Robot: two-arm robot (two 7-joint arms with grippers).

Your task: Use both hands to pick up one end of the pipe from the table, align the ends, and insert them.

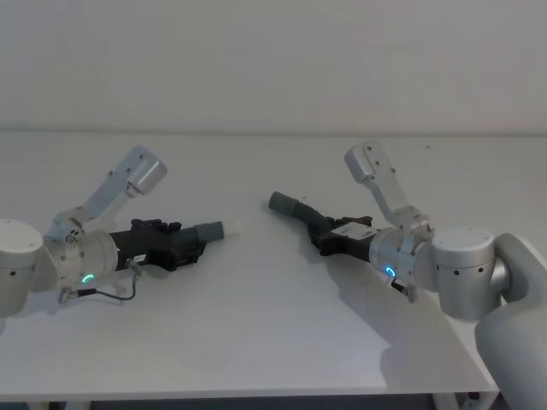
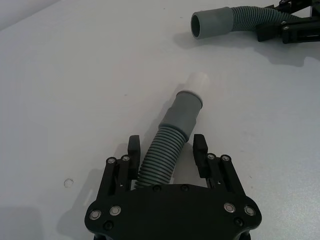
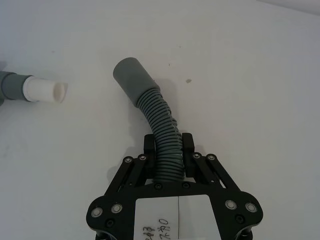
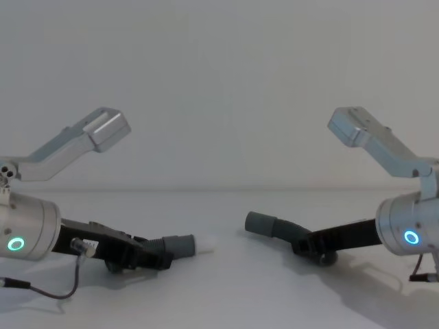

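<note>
On the plain matte white table, well apart and end toward end: two short lengths of pipe, each with a gripper at its tail.

To the left, low over the table and nearly level: black plastic two-finger left gripper on a silver-grey arm. Fingers parted, one on either side of the straight dark grey ribbed hose piece, with a thin gap showing on each side. Straddling the ribs, then, not pinching them. Ahead of the fingers, a smooth grey collar, and out of it the short white spigot, aimed toward the middle of the table. Cannot tell whether lying on the table or just clear of it.

To the right, likewise low and tilted down toward the middle: black plastic two-finger right gripper, clenched on the curved dark grey ribbed hose piece, fingers pressed hard against both sides of the ribs. Beyond the grasp, bending off toward the left arm's side and ending in the smooth open grey cuff, mouth turned toward the spigot's side of the table.

From the head: spigot and open cuff not touching, bare table between them, the cuff a little farther from the robot than the spigot. From the chest: both ends at about one height, close above the table, with a clear gap between them.
</note>
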